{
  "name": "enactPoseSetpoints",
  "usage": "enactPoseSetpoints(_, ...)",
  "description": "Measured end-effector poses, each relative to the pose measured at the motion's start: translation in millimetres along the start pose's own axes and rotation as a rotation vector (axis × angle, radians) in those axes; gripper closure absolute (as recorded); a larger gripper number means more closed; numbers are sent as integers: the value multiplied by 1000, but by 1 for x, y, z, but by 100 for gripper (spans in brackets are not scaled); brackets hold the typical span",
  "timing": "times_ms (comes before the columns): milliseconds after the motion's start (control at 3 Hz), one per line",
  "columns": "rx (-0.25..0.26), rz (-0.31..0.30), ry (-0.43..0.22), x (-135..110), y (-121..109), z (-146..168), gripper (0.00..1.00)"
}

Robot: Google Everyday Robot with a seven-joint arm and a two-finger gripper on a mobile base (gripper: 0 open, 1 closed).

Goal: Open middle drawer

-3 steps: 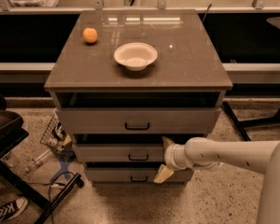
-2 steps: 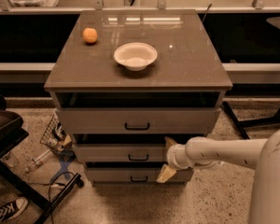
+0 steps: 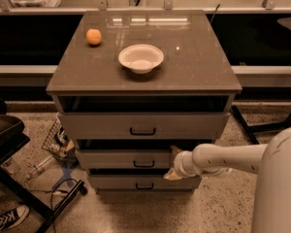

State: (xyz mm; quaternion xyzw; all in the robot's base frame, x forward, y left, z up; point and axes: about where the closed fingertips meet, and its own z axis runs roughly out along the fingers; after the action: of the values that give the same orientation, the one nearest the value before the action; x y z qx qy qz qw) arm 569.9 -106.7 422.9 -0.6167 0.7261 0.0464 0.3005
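The middle drawer is the second of three grey-brown fronts in the cabinet, with a small dark handle at its centre. It stands out a little from the cabinet, with a dark gap above it. My gripper comes in from the right on a white arm and sits against the drawer's front, just right of the handle. One tan fingertip shows at the front's upper edge and the other below its lower edge, so the jaws stand apart. It holds nothing I can make out.
The top drawer is pulled out a little; the bottom drawer lies below. A white bowl and an orange sit on the cabinet top. Clutter and cables lie on the floor at left, beside a dark stand.
My gripper has shifted slightly left and down along the middle drawer's front. The drawers, bowl and orange have not visibly moved.
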Motion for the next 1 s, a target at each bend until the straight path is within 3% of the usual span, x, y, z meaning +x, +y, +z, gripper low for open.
enactPoseSetpoints(333,-3,-1,-1,-1,1,1,70)
enactPoseSetpoints(667,-3,-1,-1,-1,1,1,93)
enactPoseSetpoints(1000,-3,-1,-1,-1,1,1,100)
